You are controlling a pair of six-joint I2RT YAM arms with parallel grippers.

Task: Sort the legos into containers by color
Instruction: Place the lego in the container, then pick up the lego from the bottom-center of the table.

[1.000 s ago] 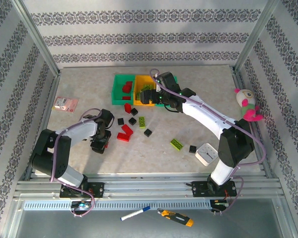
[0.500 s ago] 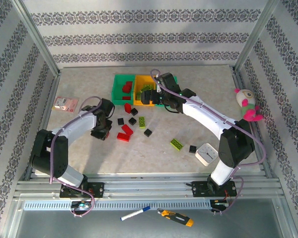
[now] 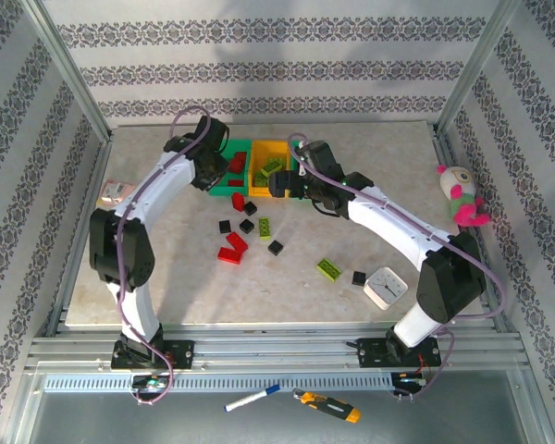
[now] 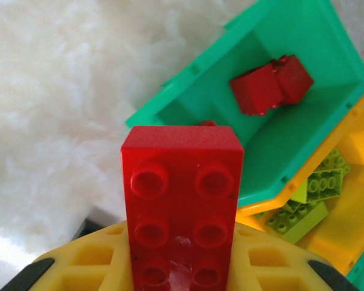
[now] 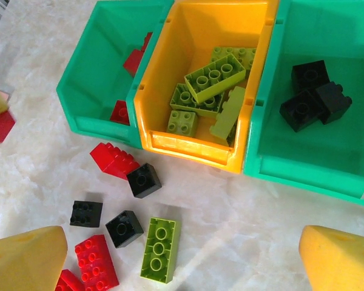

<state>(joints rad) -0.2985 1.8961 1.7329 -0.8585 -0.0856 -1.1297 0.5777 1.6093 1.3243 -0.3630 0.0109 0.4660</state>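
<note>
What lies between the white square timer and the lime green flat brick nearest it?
One small black square plastic brick, seen in the top external view.

Joined in a row, the left green bin (image 5: 70,91) held red bricks (image 5: 133,60), the yellow bin (image 5: 188,145) lime bricks (image 5: 213,76), and the right green bin (image 5: 291,170) black bricks (image 5: 312,94). One gripped red brick (image 4: 182,200) hung seemingly over the left bin. Loose pieces (image 5: 159,248), red, black and lime, lay before them.

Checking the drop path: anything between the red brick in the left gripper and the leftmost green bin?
Nothing visible. The left gripper is shut on the red brick, and the green bin's open top lies right ahead in the wrist view. The red bricks inside lie low on its floor.
</note>
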